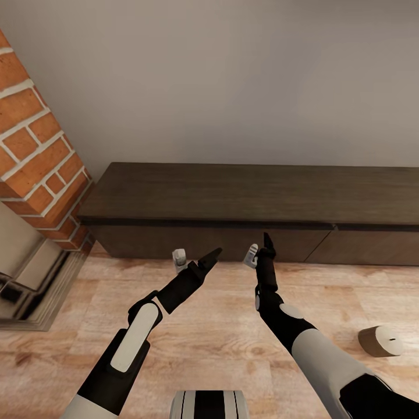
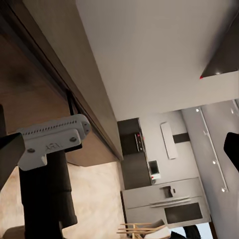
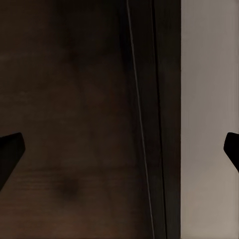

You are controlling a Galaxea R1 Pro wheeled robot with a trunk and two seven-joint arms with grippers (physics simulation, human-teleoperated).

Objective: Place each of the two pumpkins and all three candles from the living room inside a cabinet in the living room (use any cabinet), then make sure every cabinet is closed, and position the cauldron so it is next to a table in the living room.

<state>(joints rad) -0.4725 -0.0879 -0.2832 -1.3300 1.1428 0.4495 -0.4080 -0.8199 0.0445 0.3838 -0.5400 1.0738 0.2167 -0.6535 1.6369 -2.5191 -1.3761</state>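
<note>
A home's living room: a brick fireplace surround (image 1: pixel 35 145), wooden floor (image 1: pixel 221 337) and long dark cabinet (image 1: pixel 250 198) against a plain wall, with a fridge (image 2: pixel 169 201) beyond

Dark brown cabinet (image 1: pixel 250 201), beige candle (image 1: pixel 381 341), pale wood-grain floor (image 1: pixel 215 343), possibly laminate.

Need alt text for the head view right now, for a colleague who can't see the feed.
Both grippers, left and right, hang open and empty before the closed drawer fronts of the long dark cabinet. One candle stands upright on the wood floor by the right arm; a brick fireplace stands left.
</note>
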